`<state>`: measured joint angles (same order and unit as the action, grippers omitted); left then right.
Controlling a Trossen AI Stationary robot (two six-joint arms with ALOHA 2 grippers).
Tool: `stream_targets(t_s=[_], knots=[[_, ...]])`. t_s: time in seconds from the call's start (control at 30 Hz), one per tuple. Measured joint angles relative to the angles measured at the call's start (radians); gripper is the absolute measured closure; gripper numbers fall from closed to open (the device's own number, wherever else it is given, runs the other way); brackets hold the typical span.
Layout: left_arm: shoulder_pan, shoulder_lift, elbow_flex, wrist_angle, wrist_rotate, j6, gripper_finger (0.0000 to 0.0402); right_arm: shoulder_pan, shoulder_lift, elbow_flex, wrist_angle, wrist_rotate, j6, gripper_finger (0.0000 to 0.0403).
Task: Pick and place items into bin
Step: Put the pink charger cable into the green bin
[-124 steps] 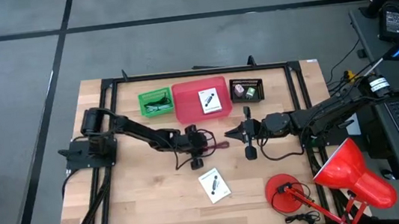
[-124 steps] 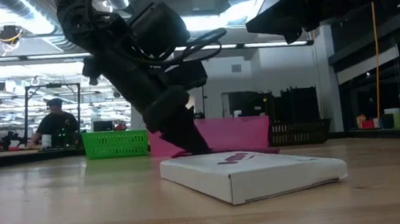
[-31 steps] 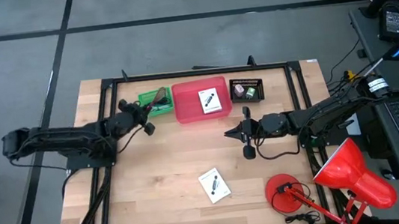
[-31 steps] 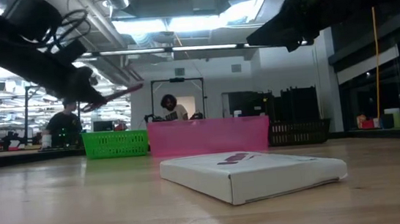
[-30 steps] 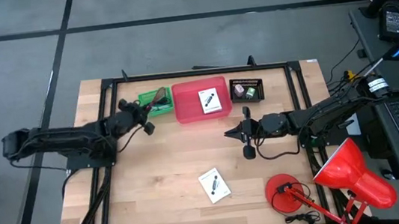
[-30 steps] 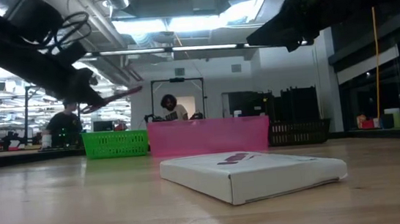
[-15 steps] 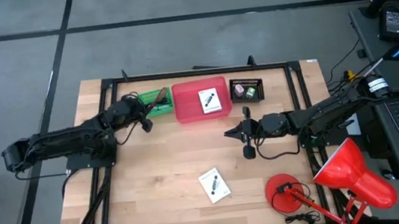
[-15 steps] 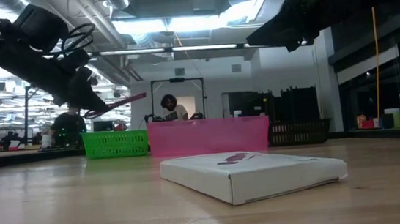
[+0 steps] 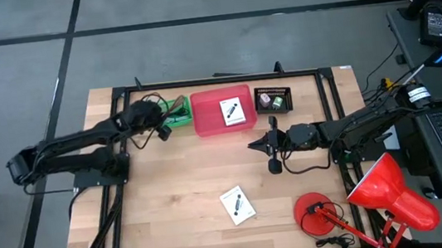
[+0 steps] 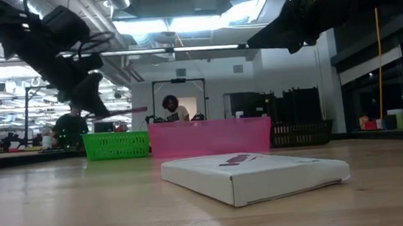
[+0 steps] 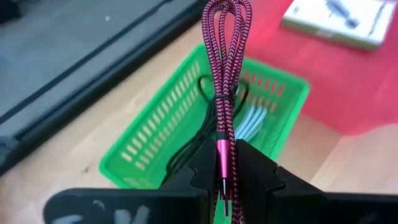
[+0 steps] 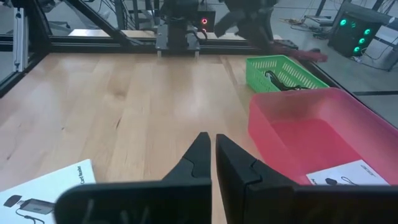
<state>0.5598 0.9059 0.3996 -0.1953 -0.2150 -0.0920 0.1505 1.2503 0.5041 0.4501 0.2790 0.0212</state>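
Observation:
My left gripper (image 11: 225,149) (image 9: 159,121) hangs over the green basket (image 11: 155,146) (image 9: 177,117) near the table's far edge, shut on a bundled red braided cord (image 11: 225,56). Dark and pale blue cords (image 11: 252,121) lie inside that basket. One white card (image 9: 236,110) lies in the pink bin (image 9: 208,117). A second white card (image 9: 237,205) (image 10: 255,173) lies flat on the table. My right gripper (image 12: 212,142) (image 9: 254,147) hovers shut above mid-table, holding nothing. My left gripper pinches the red cord bundle between its two fingers at the plug end (image 11: 222,169). The fingers lie along the cord. The looped strands stick out forward past the fingertips, lifted clear above the green basket; in the low view the cord (image 10: 131,111) runs about level.
A black basket (image 9: 273,100) with small pieces stands right of the pink bin. A red desk lamp (image 9: 383,193) occupies the near right corner. A black frame rail (image 9: 216,80) runs along the far edge. Bare wood lies between the bins and the loose card.
My left gripper, carrying the red cord, has swung toward the far edge and come over the green basket. The arm has risen, and the cord has tipped from slanting upward to about level. My right arm has kept still.

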Motion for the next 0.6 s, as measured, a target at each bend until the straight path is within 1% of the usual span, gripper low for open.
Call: stream_targets(t_s=[0.3,0.6], knots=[[0.029,0.141,0.000,0.031,-0.004,-0.010,0.0368,0.000,0.000,0.000,-0.009,0.000,0.000,0.0396],[0.033,0.198,0.000,0.096,-0.001,0.009,0.0363,0.000,0.000,0.000,-0.009,0.000,0.000,0.0396]])
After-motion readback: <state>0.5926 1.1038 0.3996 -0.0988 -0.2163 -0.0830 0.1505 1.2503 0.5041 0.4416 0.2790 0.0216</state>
